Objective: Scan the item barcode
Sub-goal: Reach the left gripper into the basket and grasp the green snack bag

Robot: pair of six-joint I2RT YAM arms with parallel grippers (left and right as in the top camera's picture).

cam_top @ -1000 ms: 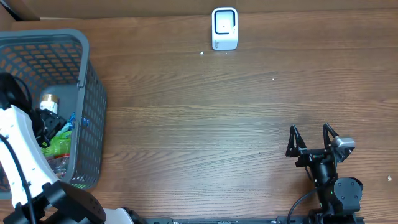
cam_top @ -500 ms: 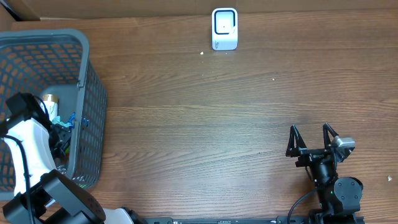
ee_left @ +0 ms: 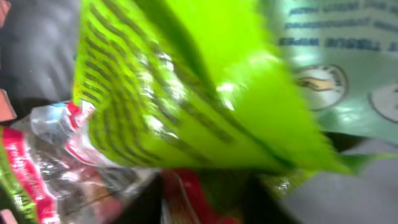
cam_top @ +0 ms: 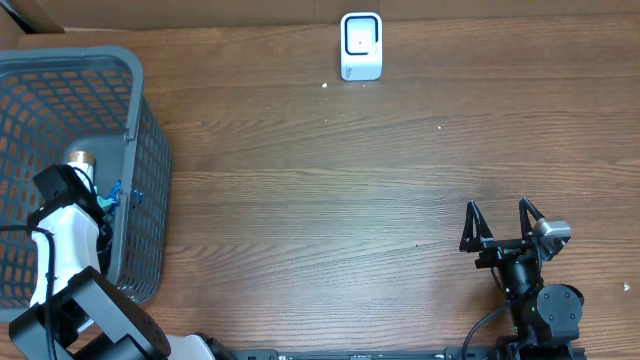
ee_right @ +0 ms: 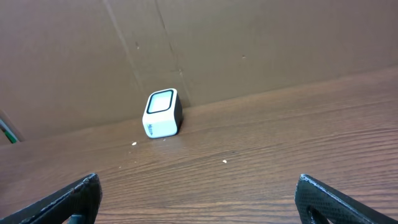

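Note:
A bright green packet [ee_left: 186, 81] with dark print fills the left wrist view, very close and blurred. A red and clear wrapper [ee_left: 37, 155] lies beside it, and something red [ee_left: 193, 199] shows below it. My left arm [cam_top: 62, 215] reaches down into the grey basket [cam_top: 140, 150], and its fingers are hidden among the packets. No barcode shows. The white scanner [cam_top: 361, 45] stands at the table's far edge, and it is also in the right wrist view as the white scanner [ee_right: 161, 113]. My right gripper [cam_top: 497, 225] rests open near the front right, with nothing between its fingers [ee_right: 81, 193].
The basket stands at the table's left edge and holds a gold-capped item [cam_top: 78, 160] and a blue item [cam_top: 115, 192]. A brown cardboard wall [ee_right: 249, 43] rises behind the scanner.
My left arm has swung round and gone lower inside the basket, and it now covers the green packet seen from above. The right arm has not moved.

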